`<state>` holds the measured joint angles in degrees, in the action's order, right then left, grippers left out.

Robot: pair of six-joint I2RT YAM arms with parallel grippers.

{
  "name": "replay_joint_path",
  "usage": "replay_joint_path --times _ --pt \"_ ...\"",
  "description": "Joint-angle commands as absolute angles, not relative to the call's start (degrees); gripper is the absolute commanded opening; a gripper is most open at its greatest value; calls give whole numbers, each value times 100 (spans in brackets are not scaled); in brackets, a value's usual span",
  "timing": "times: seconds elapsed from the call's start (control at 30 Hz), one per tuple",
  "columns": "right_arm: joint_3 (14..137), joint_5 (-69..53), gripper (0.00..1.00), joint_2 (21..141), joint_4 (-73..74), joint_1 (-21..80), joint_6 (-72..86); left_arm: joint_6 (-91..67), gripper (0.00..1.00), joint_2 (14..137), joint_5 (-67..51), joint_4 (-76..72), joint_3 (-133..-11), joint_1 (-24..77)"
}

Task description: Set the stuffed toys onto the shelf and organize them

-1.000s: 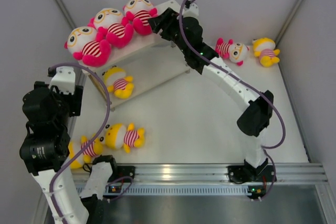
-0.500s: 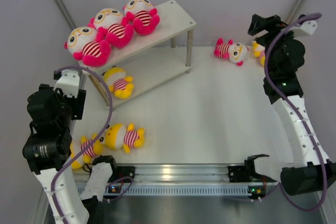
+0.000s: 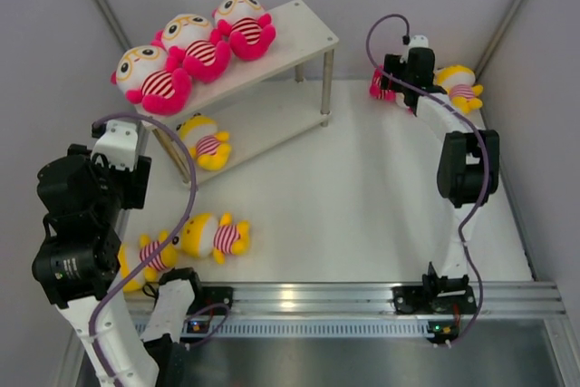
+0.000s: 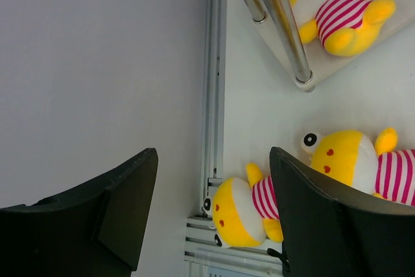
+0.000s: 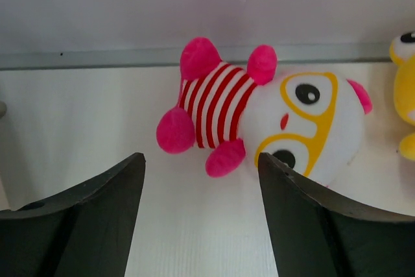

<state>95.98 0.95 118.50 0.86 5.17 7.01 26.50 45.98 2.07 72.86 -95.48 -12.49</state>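
Observation:
The shelf (image 3: 304, 33) stands at the back left. Three pink-limbed stuffed toys (image 3: 186, 47) lie on its top board and one yellow toy (image 3: 205, 141) lies on the lower board. Two yellow toys (image 3: 213, 236) lie on the table at the front left; the left wrist view shows one (image 4: 243, 209) between the jaws far below and the other (image 4: 350, 163) beside it. My left gripper (image 4: 214, 160) is open and empty, high above them. My right gripper (image 5: 201, 160) is open just short of a pink toy (image 5: 214, 105) at the back right, which it partly hides from above (image 3: 375, 88).
A yellow toy (image 3: 459, 88) lies right of the pink one, near the back right corner. An aluminium rail (image 4: 213, 95) and the grey wall run along the table's left edge. The shelf's metal leg (image 4: 288, 37) stands near the front-left toys.
My right arm has left the shelf's top board, swung to the back right and come down over the pink toy there. My left arm has hardly moved.

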Motion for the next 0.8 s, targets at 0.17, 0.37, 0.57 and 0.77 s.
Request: replay_joint_path --times 0.17,0.37,0.57,0.77 --pt "11134 1000 76 13033 113 1282 -1325 2646 76 4957 -176 7339 -9826 -1494" --pt "11619 2074 75 13824 483 1433 -1537 2602 76 5027 -281 7339 -9835 -1573" --pt "12233 2670 76 14519 923 1415 -1828 2523 78 5159 -386 7339 -9861 -1626" --pt "12199 3165 73 14590 650 1363 -2022 2470 80 5212 -518 7339 -9861 -1705"
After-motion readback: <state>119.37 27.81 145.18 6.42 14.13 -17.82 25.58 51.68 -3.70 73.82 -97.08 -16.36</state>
